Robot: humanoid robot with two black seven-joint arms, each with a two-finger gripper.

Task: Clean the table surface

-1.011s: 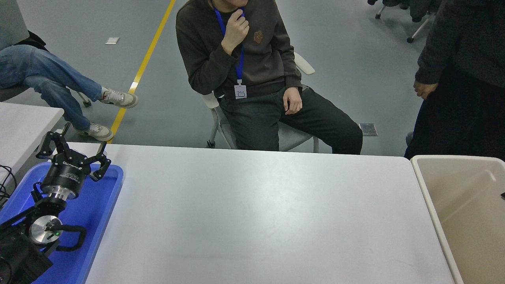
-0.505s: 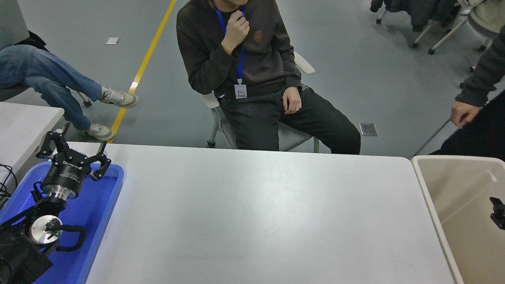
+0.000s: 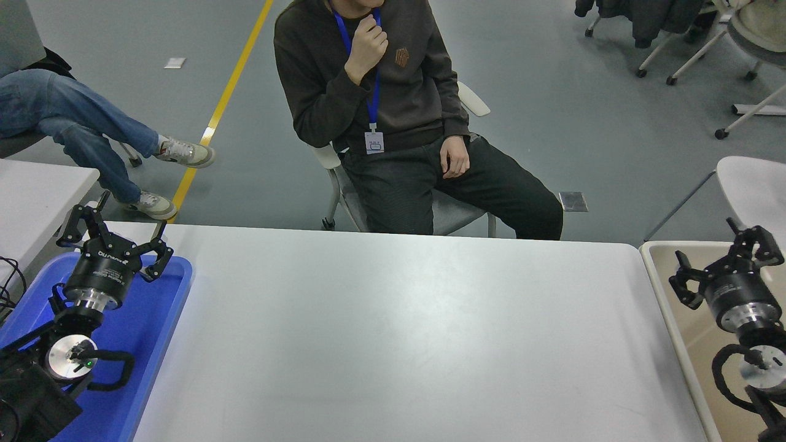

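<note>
The table surface [image 3: 393,331] is a wide white top filling the lower middle of the head view, with nothing lying on it. My left gripper [image 3: 115,228] is parked at the lower left above a blue tray, open and holding nothing. At the right edge my right gripper [image 3: 719,255] hangs over the beige bin, its fingers spread open and empty.
A blue tray [image 3: 166,319] lies at the table's left end. A beige bin [image 3: 660,270] stands off the table's right end. A person [image 3: 393,123] sits on a chair at the far side. A smaller white table [image 3: 31,196] is at the left, with another seated person's legs [image 3: 92,129] beyond it.
My right arm has risen into view over the beige bin, gripper open. The standing person at the right has walked out of view. The left arm has not moved.
</note>
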